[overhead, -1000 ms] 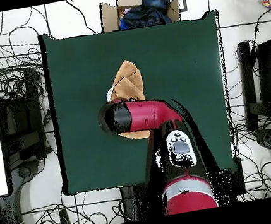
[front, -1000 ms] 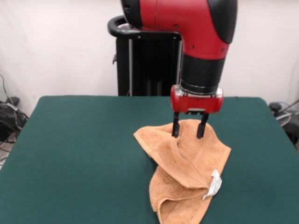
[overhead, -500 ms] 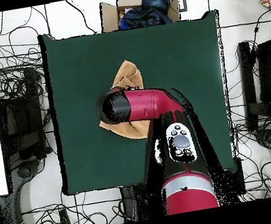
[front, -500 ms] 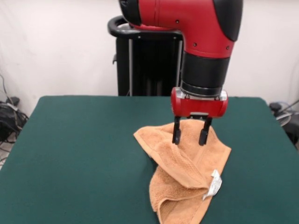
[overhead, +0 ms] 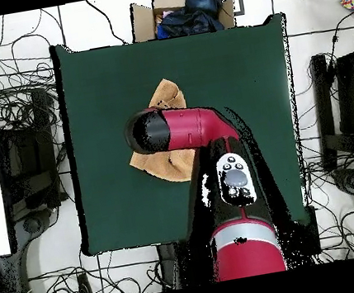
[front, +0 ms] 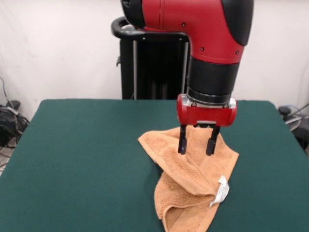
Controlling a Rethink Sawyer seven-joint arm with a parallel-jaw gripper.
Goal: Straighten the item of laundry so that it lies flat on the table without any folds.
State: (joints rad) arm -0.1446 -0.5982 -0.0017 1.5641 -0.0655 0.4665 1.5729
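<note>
Likely to snag two layers at once, given gripper (front: 196, 145) spread open directly above doubled towel (front: 190, 179); would drag the fold along, not undo it. Crumpled, light orange, folded over itself at lower centre-right of green table (front: 77, 159), white tag (front: 221, 190) showing at right edge.

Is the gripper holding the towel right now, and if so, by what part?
Nothing is held. The gripper is open, its fingers spread apart over the folded towel near its far edge, with no cloth pinched between them.
</note>
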